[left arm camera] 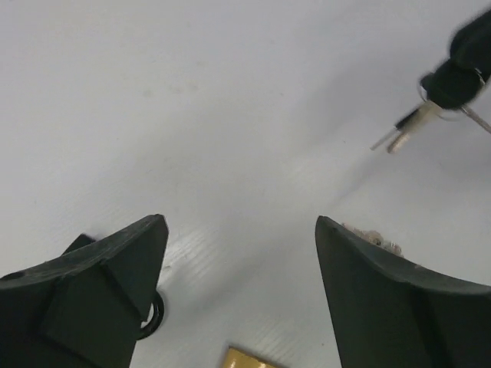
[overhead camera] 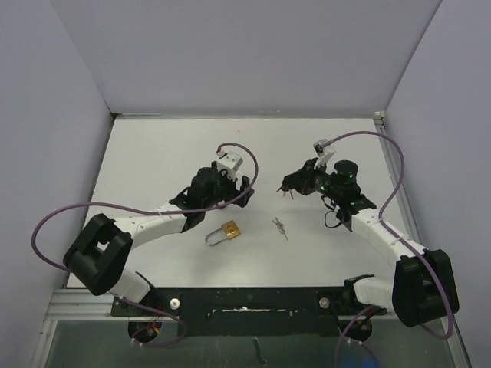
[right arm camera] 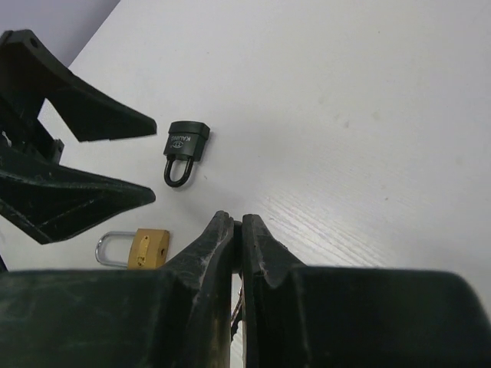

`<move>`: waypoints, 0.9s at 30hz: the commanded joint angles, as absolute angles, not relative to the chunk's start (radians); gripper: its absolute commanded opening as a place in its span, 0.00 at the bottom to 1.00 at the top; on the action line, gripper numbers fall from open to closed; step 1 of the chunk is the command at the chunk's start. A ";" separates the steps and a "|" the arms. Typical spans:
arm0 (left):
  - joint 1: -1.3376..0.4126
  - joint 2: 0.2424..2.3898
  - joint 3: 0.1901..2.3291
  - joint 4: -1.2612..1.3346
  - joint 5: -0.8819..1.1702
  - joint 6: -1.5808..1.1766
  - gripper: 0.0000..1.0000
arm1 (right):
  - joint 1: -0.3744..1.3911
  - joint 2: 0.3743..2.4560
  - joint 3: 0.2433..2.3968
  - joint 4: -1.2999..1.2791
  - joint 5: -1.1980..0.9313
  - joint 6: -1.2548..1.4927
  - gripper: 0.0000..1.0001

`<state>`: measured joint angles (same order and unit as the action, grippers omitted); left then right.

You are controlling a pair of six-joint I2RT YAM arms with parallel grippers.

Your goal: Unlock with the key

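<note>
Brass is the body of one padlock (overhead camera: 230,231), which is laid flat on the white desk (overhead camera: 169,153) with its silver shackle pointed towards the left arm. In the right wrist view this brass padlock (right arm camera: 146,249) is seen near a second one, a black padlock (right arm camera: 188,142), which is laid with its black shackle turned towards the camera. A pale brand mark is printed on the black body, but the letters are too small to be read with any certainty.

The left gripper (left arm camera: 239,226) is held spread above the desk, with a corner of the brass padlock in view between its fingers. From the right wrist, the same left gripper (right arm camera: 153,161) is seen just beside the black padlock, which is not touched by it.

The right gripper (right arm camera: 238,222) is pressed together, and a bunch of keys (left arm camera: 410,126) is pinched at its tip and hung clear of the desk, apart from both padlocks. A pair of loose keys (overhead camera: 280,228) is left on the desk to the right of the brass padlock.
</note>
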<state>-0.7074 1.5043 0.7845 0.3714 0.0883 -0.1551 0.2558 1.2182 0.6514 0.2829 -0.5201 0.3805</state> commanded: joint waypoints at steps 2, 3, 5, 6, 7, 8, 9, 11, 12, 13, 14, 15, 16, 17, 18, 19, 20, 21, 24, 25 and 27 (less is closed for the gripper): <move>-0.673 1.414 0.768 0.343 -0.258 -0.298 0.94 | 0.250 1.165 0.686 0.251 -0.430 0.410 0.00; -0.666 1.412 0.777 0.295 -0.284 -0.313 0.95 | 0.250 1.159 0.686 0.244 -0.429 0.409 0.00; -0.650 1.410 0.781 0.209 -0.313 -0.355 0.96 | 0.250 1.145 0.682 0.234 -0.428 0.407 0.00; -0.642 1.408 0.781 0.184 -0.310 -0.372 0.96 | 0.251 1.138 0.680 0.231 -0.425 0.405 0.00; -0.632 1.407 0.781 0.170 -0.304 -0.389 0.96 | 0.249 1.132 0.678 0.226 -0.424 0.404 0.00; -0.627 1.408 0.776 0.159 -0.302 -0.407 0.96 | 0.249 1.129 0.678 0.220 -0.422 0.403 0.00; -0.624 1.409 0.770 0.149 -0.303 -0.423 0.97 | 0.249 1.124 0.677 0.213 -0.421 0.401 0.00; -0.622 1.420 0.769 0.118 -0.324 -0.452 0.97 | 0.247 1.117 0.674 0.207 -0.420 0.400 0.00; -0.622 1.428 0.776 0.094 -0.337 -0.471 0.97 | 0.248 1.113 0.672 0.207 -0.420 0.402 0.00; -0.623 1.438 0.780 0.071 -0.349 -0.486 0.97 | 0.246 1.109 0.671 0.206 -0.421 0.403 0.00; -0.621 1.450 0.781 0.053 -0.355 -0.499 0.97 | 0.246 1.105 0.670 0.203 -0.423 0.405 0.00; -0.621 1.464 0.801 0.038 -0.358 -0.510 0.97 | 0.245 1.101 0.669 0.202 -0.423 0.406 0.00; -0.621 1.479 0.815 0.027 -0.358 -0.519 0.97 | 0.246 1.098 0.669 0.200 -0.423 0.405 0.00; -0.620 1.498 0.826 0.014 -0.357 -0.527 0.97 | 0.245 1.094 0.667 0.200 -0.425 0.406 0.00; -0.621 1.518 0.840 0.003 -0.357 -0.534 0.98 | 0.245 1.091 0.667 0.199 -0.426 0.406 0.00; -0.620 1.538 0.853 -0.006 -0.355 -0.541 0.98 | 0.245 1.089 0.667 0.197 -0.426 0.408 0.00; -0.617 1.559 0.866 -0.015 -0.351 -0.548 0.98 | 0.243 1.086 0.666 0.197 -0.426 0.409 0.00; -0.614 1.579 0.879 -0.022 -0.346 -0.557 0.98 | 0.242 1.083 0.664 0.196 -0.427 0.411 0.00; -0.603 1.623 0.901 -0.019 -0.323 -0.583 0.98 | 0.242 1.074 0.660 0.195 -0.429 0.413 0.00; -0.597 1.634 0.905 -0.013 -0.315 -0.588 0.98 | 0.241 1.071 0.658 0.195 -0.428 0.413 0.00; -0.591 1.651 0.911 0.000 -0.305 -0.592 0.98 | 0.241 1.067 0.654 0.193 -0.429 0.413 0.00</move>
<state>-0.6102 1.6245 0.8558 -0.0189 -0.3218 -0.5491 0.2481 1.1023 0.6514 0.1623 -0.4362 0.4049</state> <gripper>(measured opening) 0.976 0.053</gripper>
